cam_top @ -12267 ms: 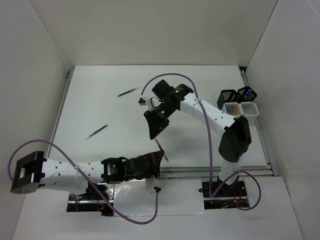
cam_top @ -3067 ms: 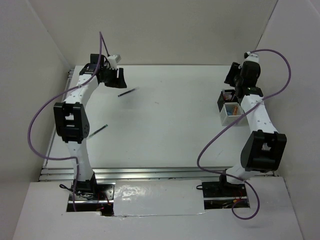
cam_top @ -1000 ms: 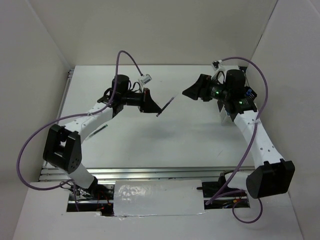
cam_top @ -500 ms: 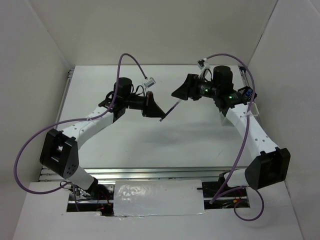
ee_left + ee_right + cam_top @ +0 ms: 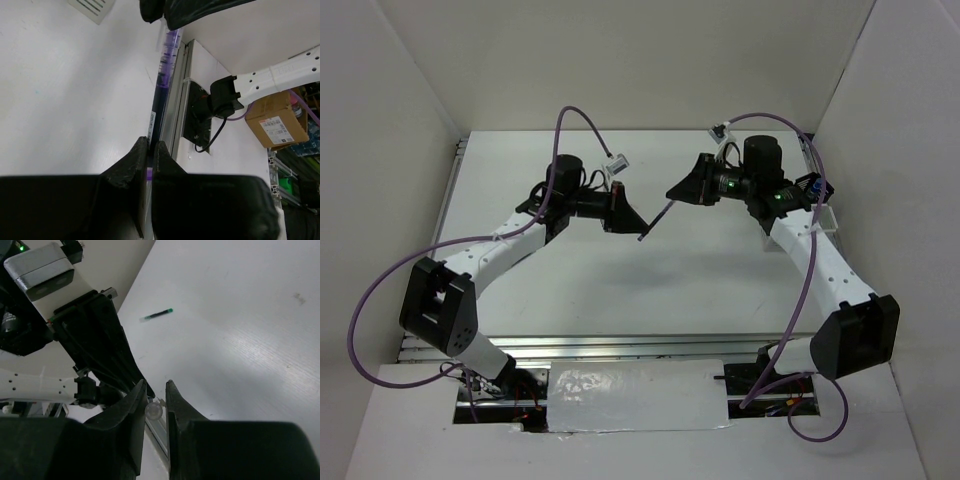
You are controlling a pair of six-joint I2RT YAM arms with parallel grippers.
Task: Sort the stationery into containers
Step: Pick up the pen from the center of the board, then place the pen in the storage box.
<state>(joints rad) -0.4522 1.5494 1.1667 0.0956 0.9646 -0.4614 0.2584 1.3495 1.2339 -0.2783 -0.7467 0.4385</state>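
A thin dark pen with a purple band (image 5: 656, 221) hangs in mid-air over the table's middle, between both grippers. My left gripper (image 5: 627, 217) is shut on its lower part; in the left wrist view the pen (image 5: 160, 95) runs out from the gripper (image 5: 149, 146) toward the right gripper (image 5: 190, 10). My right gripper (image 5: 673, 195) stands round the pen's upper end. In the right wrist view the round pen end (image 5: 153, 411) lies against one finger of that gripper (image 5: 155, 385), with a small gap to the other. The containers (image 5: 817, 187) sit at the right edge, partly behind the right arm.
A second dark pen with a green tip (image 5: 156, 315) lies on the white table beyond the left arm. White walls close in the table on three sides. A rail and the right arm's base (image 5: 200, 107) run along the near edge. A cardboard box (image 5: 272, 122) stands off the table.
Over the last few seconds both grippers came together over the table's middle, the left carrying the pen. In the last half second the right gripper settled round the pen's upper end.
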